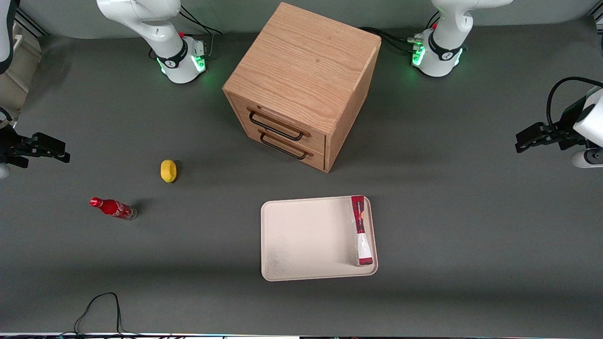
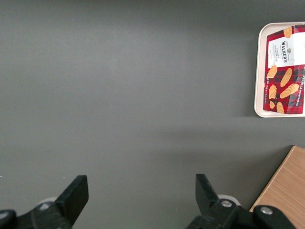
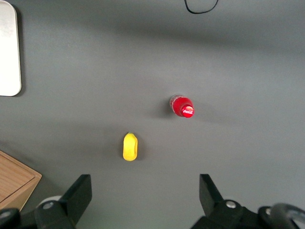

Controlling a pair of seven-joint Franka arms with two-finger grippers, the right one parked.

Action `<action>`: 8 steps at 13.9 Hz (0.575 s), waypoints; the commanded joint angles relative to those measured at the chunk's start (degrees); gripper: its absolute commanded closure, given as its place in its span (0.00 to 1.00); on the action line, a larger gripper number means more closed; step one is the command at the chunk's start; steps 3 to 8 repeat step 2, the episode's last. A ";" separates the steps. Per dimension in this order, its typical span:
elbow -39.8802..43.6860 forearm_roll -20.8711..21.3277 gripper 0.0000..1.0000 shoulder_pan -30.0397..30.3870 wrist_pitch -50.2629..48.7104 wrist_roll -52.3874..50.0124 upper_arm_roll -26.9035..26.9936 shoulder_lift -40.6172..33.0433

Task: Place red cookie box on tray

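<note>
Front view is showing the red cookie box lying on the tray (along its edge), so the gripper, hanging wide open and empty over bare table well apart from both, is needing only to keep clear.

**Right wrist cam: lemon-yellow item, soda bottle, tray corner**

Grey table is filling the view. A yellow object is lying on it. A red soda bottle is sitting at 2 o'clock from it, near but apart, cap facing the camera. The tray is showing one rounded corner at 10 o'clock, the wooden cabinet a corner at 8 o'clock. A black cable is looping at 12 o'clock from the bottle.
</note>
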 commanded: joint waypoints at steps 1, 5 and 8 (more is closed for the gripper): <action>0.13 -0.55 0.00 -0.29 -1.26 0.44 0.18 -1.04; 0.13 -0.55 0.00 -0.29 -1.26 0.44 0.18 -1.04; 0.13 -0.55 0.00 -0.29 -1.26 0.44 0.18 -1.04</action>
